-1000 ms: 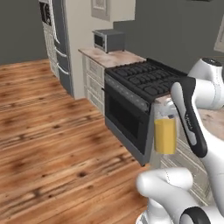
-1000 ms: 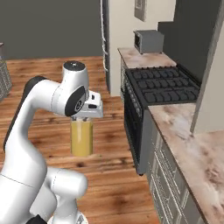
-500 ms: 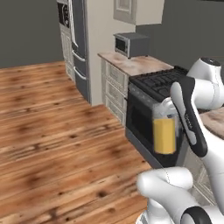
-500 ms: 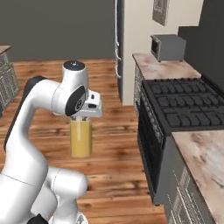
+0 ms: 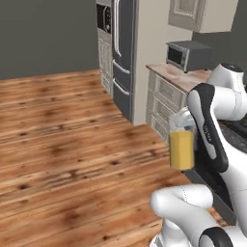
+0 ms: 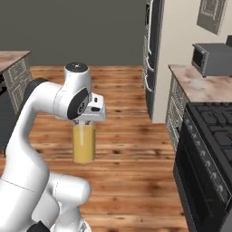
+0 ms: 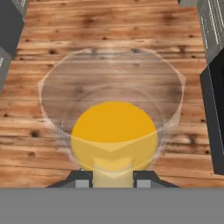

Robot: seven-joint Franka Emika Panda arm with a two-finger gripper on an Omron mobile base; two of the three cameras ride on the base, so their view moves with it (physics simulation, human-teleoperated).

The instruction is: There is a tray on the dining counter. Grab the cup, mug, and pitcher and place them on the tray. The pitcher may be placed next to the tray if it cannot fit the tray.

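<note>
**Inspector A:** Start with the room. What does the robot face?

**Inspector B:** A wooden floor (image 5: 62,159), wide and bare. Beyond it stand a tall fridge (image 5: 123,53), a run of cream cabinets under a marbled worktop (image 6: 199,86) carrying a microwave (image 6: 212,58), and a black stove (image 6: 208,149) nearer the base. No blue tray and no dining counter can be made out from here.

**Inspector A:** And the step in hand?

**Inspector B:** Judged a carry. The pitcher (image 6: 84,142) hangs in mid-air over the floor, beneath the hand (image 6: 86,123), close in front of the robot's body and resting on nothing.

**Inspector A:** State of the hand?

**Inspector B:** Closed partway on the pitcher's handle. In the hand view the two finger tips (image 7: 83,178) sit on either side of the handle at the near edge. It has hold of the pitcher and nothing else.

**Inspector A:** Attitude of the pitcher?

**Inspector B:** Upright. Its long axis runs vertical, mouth up toward the hand, base toward the floor. The orange liquid lies level and well below the rim.

**Inspector A:** What does the next move call for?

**Inspector B:** In the inspector's judgement, the base must bring the dining counter into view while the pitcher is kept vertical, since a grip on the handle leaves it free to swing. Only then can it be lowered onto the tray, or beside it.
</note>
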